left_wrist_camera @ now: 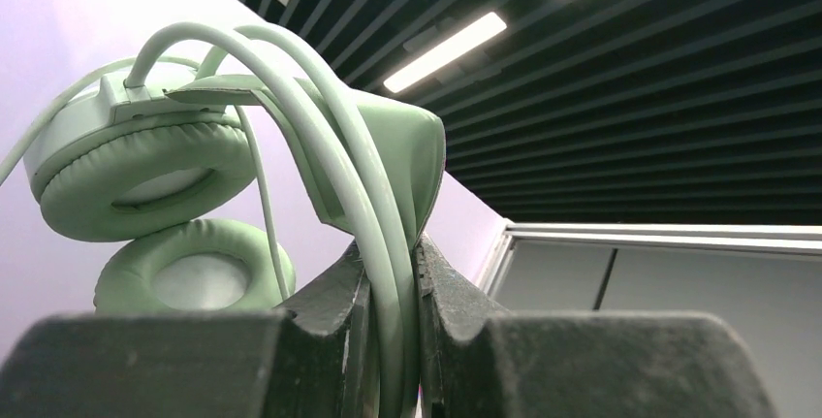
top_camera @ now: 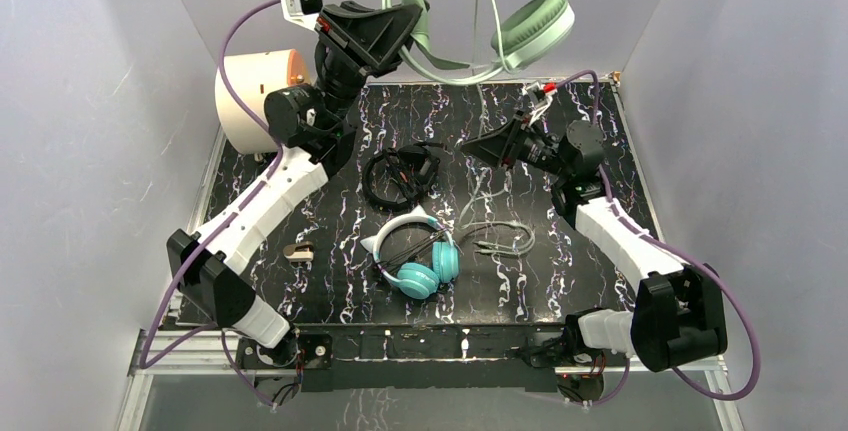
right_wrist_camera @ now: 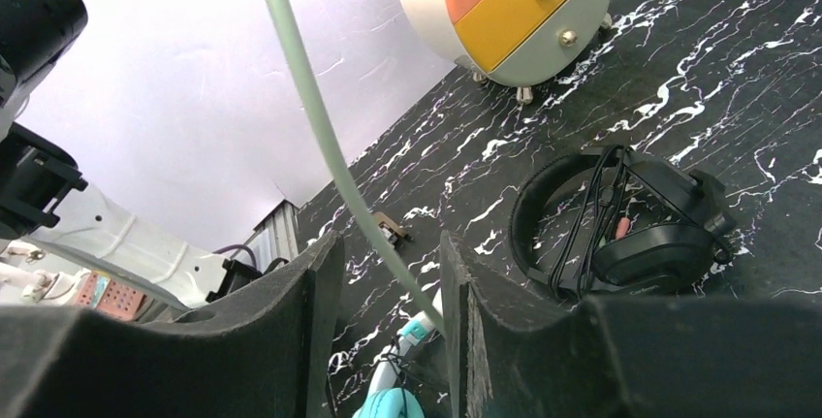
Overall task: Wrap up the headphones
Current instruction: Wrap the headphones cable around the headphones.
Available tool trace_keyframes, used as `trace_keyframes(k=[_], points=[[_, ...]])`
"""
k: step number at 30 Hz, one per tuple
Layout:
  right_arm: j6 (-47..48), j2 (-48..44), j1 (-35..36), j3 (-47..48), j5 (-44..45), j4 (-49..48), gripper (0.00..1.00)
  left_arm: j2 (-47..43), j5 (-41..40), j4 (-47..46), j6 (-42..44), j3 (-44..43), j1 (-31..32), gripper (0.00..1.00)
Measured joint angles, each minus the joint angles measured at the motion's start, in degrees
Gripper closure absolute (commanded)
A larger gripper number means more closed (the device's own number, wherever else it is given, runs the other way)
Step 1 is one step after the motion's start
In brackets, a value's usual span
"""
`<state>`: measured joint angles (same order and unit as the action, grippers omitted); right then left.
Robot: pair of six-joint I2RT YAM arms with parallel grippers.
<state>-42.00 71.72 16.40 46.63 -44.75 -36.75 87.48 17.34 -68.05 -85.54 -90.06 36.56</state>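
Clamping the green headset by its band high above the table, the left gripper dangled it; the right gripper, jaws parted, straddled its cable, seemingly light, limp, best pinched lower down.

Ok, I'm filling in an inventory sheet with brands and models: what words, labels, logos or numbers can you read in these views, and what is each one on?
No text can be read in any view.
Sage-green headphones, black headphones, teal headphones: no brand or marking visible.
Round drawer cabinet: plain front, no label.
Small brownish object left of the teal headphones: too small to tell whether it carries print.
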Motion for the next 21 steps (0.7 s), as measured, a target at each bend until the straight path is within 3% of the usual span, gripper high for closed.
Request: trace_keyframes(k=[6, 16, 21], points=[[0.07, 1.64, 1.40, -0.76, 0.07, -3.39, 0.50, 1.22, -2.27, 0.72, 2.71, -2.69, 0.00, 1.00], [2.23, 6.69, 3.06, -0.50, 1.20, -6.36, 0.30, 2.34, -3.10, 0.83, 2.75, -6.38, 0.02, 1.00], [4.61, 8.50, 4.15, 0.11, 2.54, -7.08, 0.31, 3.48, -3.02, 1.38, 2.58, -8.50, 0.04, 1.00]])
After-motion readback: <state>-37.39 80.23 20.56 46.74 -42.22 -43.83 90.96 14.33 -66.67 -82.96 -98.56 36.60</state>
